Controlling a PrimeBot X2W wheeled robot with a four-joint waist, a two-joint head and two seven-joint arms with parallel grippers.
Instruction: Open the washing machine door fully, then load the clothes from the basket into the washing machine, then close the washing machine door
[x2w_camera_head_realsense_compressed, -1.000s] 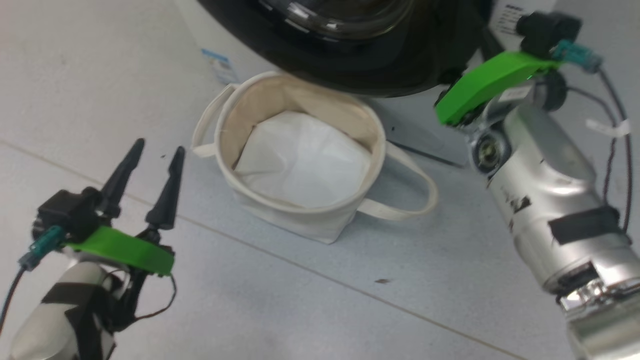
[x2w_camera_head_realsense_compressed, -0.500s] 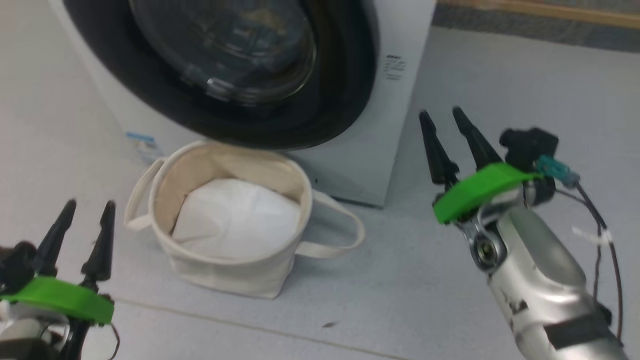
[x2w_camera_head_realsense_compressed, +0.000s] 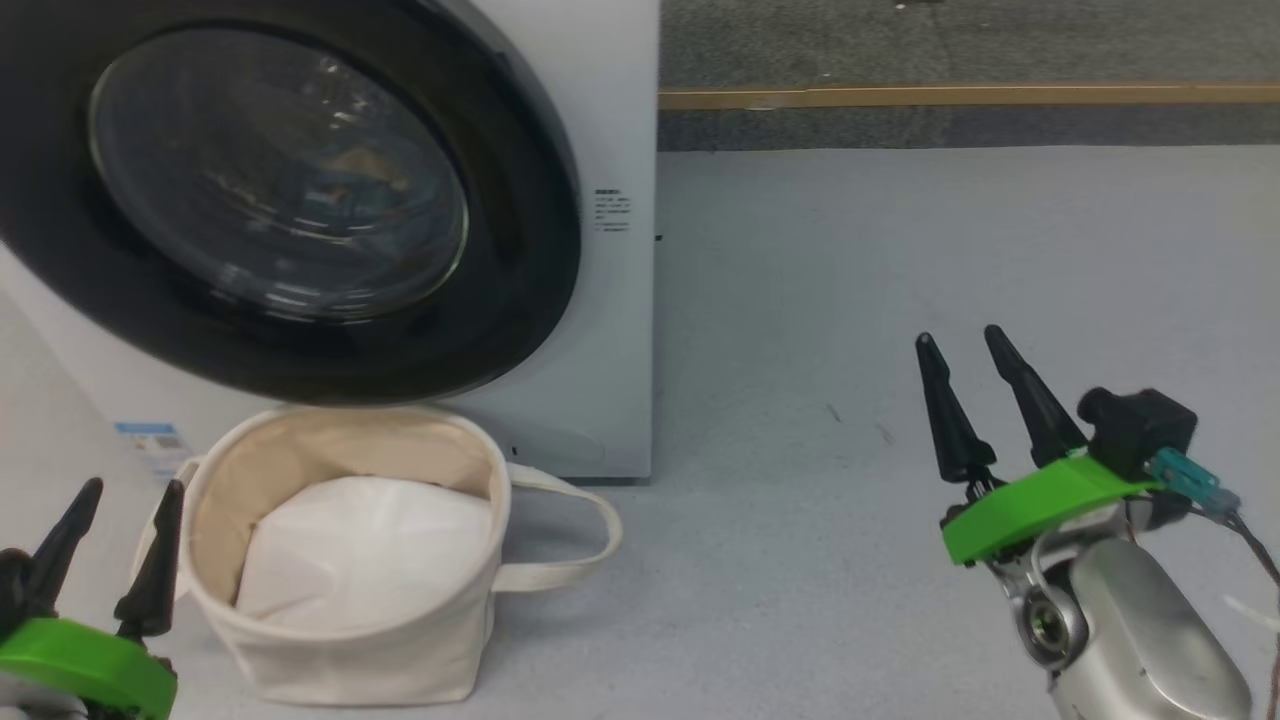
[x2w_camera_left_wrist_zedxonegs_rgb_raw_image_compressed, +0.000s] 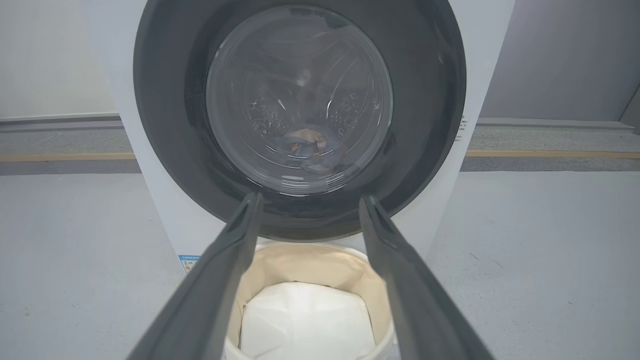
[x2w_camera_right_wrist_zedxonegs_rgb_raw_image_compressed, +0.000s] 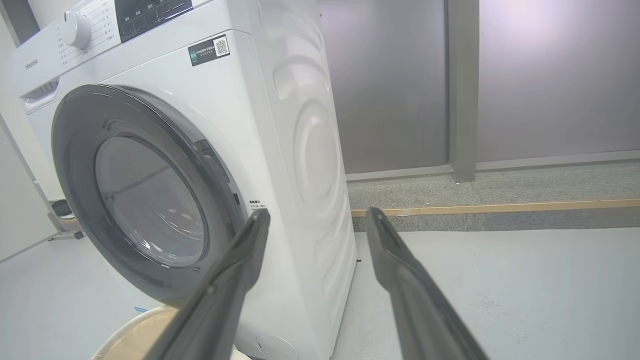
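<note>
Upper left, round black-rimmed glass door (x2w_camera_head_realsense_compressed: 280, 190) looks shut; left gripper (x2w_camera_head_realsense_compressed: 133, 490) and right gripper (x2w_camera_head_realsense_compressed: 957, 338) gape fully open, empty. Press rim gently to confirm.

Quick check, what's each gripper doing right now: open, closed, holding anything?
Left gripper: open, holding nothing.
Right gripper: open, holding nothing.

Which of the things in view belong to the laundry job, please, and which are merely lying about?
Job: washing machine; its shut door; basket; clothes, seemingly behind the glass; left gripper and right gripper, both open.
Lying about: white liner sheet in the basket; wooden floor strip; blue sticker.
</note>
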